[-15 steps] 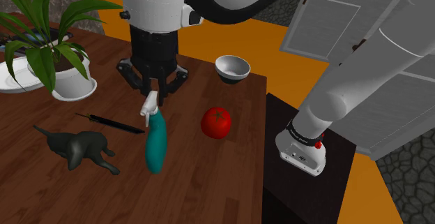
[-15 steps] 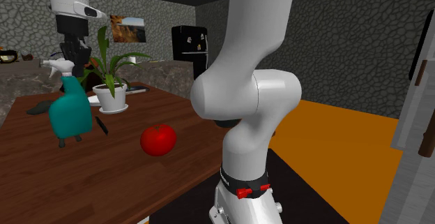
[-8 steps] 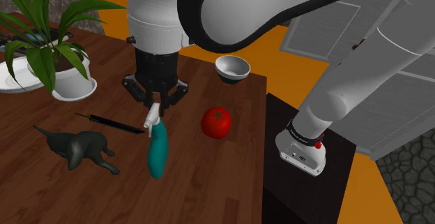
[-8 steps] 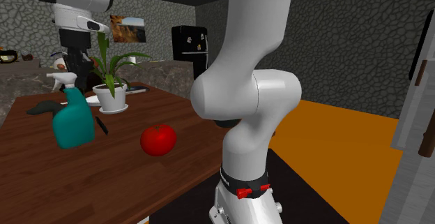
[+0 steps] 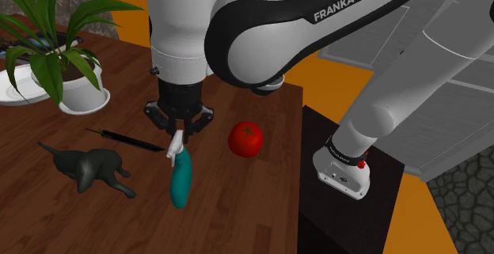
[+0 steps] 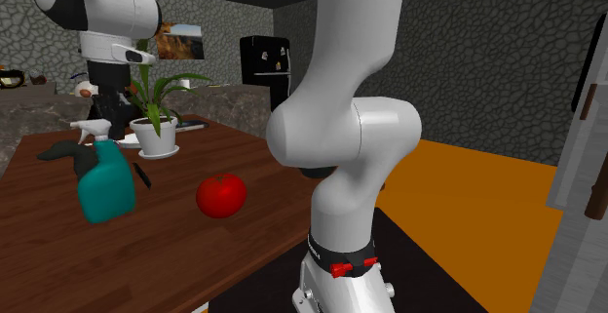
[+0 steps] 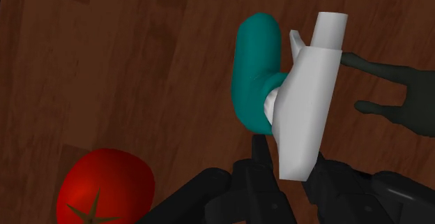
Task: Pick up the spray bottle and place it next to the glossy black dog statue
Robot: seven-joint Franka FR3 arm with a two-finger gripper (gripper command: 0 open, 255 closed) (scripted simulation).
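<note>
While the gripper (image 5: 180,127) points straight down over the tabletop (image 5: 253,209), its two black fingers (image 7: 259,163) are clamped on the white trigger head of the bottle (image 5: 181,180), so yeah, it's got a proper hold of it by the top. The teal body hangs below the fingers, tilted a bit rather than plumb, with the nozzle poking out toward the dog (image 5: 91,168). Can't honestly tell whether the bottle's base is touching the wood or just above it. In the shoulder view the bottle sits between the dog on the left and the tomato (image 5: 245,139) on the right, near both but touching neither. The dog is a dark glossy thing lying low on the wood, and from the wrist camera its legs show just past the spray head. A thin black pen (image 5: 127,139) lies on the tabletop behind the dog, its one end close by the gripper. Further back toward the shoulder view's left there's a leafy plant (image 5: 47,43) in a white pot (image 5: 85,96). In the second exterior view the bottle hangs left of the tomato with the dog partly hidden behind it
</note>
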